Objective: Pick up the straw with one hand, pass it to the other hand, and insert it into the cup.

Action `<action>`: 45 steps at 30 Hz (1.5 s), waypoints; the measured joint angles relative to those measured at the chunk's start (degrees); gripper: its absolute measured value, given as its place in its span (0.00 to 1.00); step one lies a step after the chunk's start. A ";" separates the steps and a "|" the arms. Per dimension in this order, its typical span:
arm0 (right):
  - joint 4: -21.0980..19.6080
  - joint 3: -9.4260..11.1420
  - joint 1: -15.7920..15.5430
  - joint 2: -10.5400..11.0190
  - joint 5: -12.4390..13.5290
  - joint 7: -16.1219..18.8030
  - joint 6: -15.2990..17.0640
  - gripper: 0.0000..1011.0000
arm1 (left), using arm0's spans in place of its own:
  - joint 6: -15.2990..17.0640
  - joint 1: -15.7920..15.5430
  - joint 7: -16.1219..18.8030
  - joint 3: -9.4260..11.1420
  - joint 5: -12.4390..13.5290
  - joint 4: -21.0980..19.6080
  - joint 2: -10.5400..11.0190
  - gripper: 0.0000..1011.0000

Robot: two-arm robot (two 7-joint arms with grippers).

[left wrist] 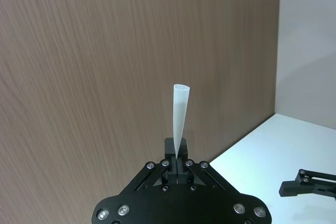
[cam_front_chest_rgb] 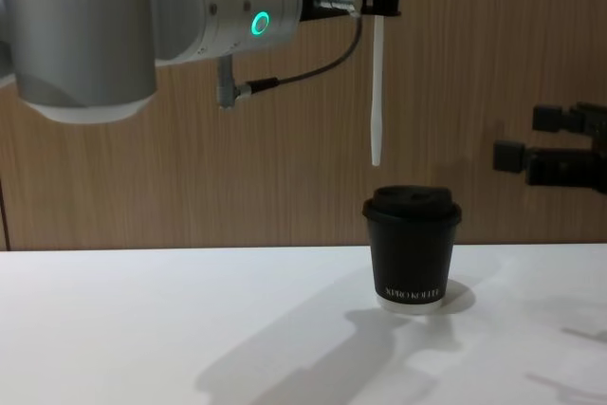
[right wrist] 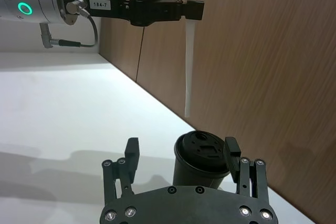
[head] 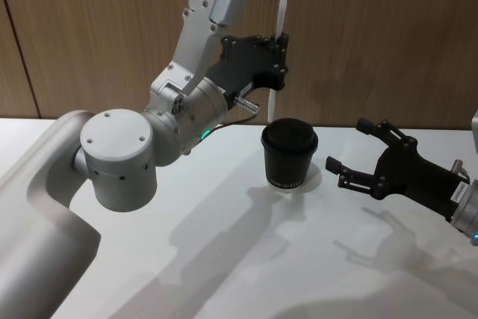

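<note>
In the head view, the straw is seen held upright above the cup, pinched near its upper part by the left gripper. It is judged light, thin-walled and easily crushed or bent, so a gentle hold well above the lower tip is called for. The right gripper is seen beside the cup, its jaws spread and holding nothing.

In the left wrist view, the jaws are seen shut on the straw, whose open end rises clear of the fingers.

In the right wrist view, the straw's lower tip is seen hanging above the cup's lid, not touching it; the right gripper's fingers stand apart on either side of the cup.

In the chest view, the straw hangs vertical, its tip just above the cup; the table lies beneath.
</note>
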 joint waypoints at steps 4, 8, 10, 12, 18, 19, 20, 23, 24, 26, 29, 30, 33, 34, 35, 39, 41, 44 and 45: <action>0.00 0.00 0.00 0.00 0.00 0.00 0.00 0.99 | -0.49 -0.06 -0.52 -0.23 0.07 0.69 -0.16 0.00; 0.00 0.00 0.00 0.00 0.00 0.00 0.00 0.99 | -0.89 -0.12 -1.07 -0.43 0.08 1.32 -0.32 0.00; 0.00 0.00 0.00 0.00 0.00 0.00 0.00 0.99 | -1.10 -0.18 -1.37 -0.54 0.08 1.71 -0.42 0.00; 0.00 0.00 0.00 0.00 0.00 0.00 0.00 0.99 | -1.26 -0.24 -1.62 -0.60 0.07 1.98 -0.51 0.00; 0.00 0.00 0.00 0.00 0.00 0.00 0.00 0.99 | -1.88 -0.54 -2.57 -0.76 0.07 3.22 -0.86 0.00; 0.00 0.00 0.00 0.00 0.00 0.00 0.00 0.99 | -1.98 -0.58 -2.68 -0.77 0.07 3.36 -0.89 0.00; 0.00 0.00 0.00 0.00 0.00 0.00 0.00 0.99 | -2.05 -0.64 -2.78 -0.79 0.08 3.55 -0.95 0.00; 0.00 0.00 0.00 0.00 0.00 0.00 0.00 0.99 | -2.34 -0.84 -3.15 -0.82 0.19 4.16 -1.14 0.00; 0.00 0.00 0.00 0.00 0.00 0.00 0.00 0.99 | -2.41 -0.89 -3.24 -0.82 0.22 4.30 -1.20 0.00; 0.00 0.00 0.00 0.00 0.00 0.00 0.00 0.99 | -2.61 -1.08 -3.47 -0.82 0.35 4.82 -1.39 0.00; 0.00 0.00 0.00 0.00 0.00 0.00 0.00 0.99 | -2.86 -1.36 -3.81 -0.81 0.57 5.51 -1.62 0.00; 0.00 0.00 0.00 0.00 0.00 0.00 0.00 0.99 | -2.93 -1.44 -3.89 -0.80 0.63 5.73 -1.69 0.00; 0.00 0.00 0.00 0.00 0.00 0.00 0.00 0.99 | -3.18 -1.71 -4.22 -0.77 0.83 6.42 -1.91 0.00; 0.00 0.00 0.00 0.00 0.00 0.00 0.00 0.99 | -3.23 -1.79 -4.28 -0.76 0.89 6.62 -1.99 0.00; 0.00 0.00 0.00 0.00 0.00 0.00 0.00 0.99 | -3.36 -1.90 -4.42 -0.76 0.96 6.95 -2.11 0.00; 0.00 0.00 0.00 0.00 0.00 0.00 0.00 0.99 | -3.63 -2.13 -4.71 -0.76 1.14 7.81 -2.42 0.00; 0.00 0.00 0.00 0.00 0.00 0.00 0.00 0.99 | -3.81 -2.27 -4.87 -0.79 1.22 8.35 -2.65 0.00; 0.00 0.00 0.00 0.00 0.00 0.00 0.00 0.99 | -3.95 -2.39 -5.03 -0.86 1.30 8.86 -2.87 0.00; 0.00 0.00 0.00 0.00 0.00 0.00 0.00 0.99 | -4.03 -2.46 -5.13 -0.91 1.33 9.14 -3.00 0.00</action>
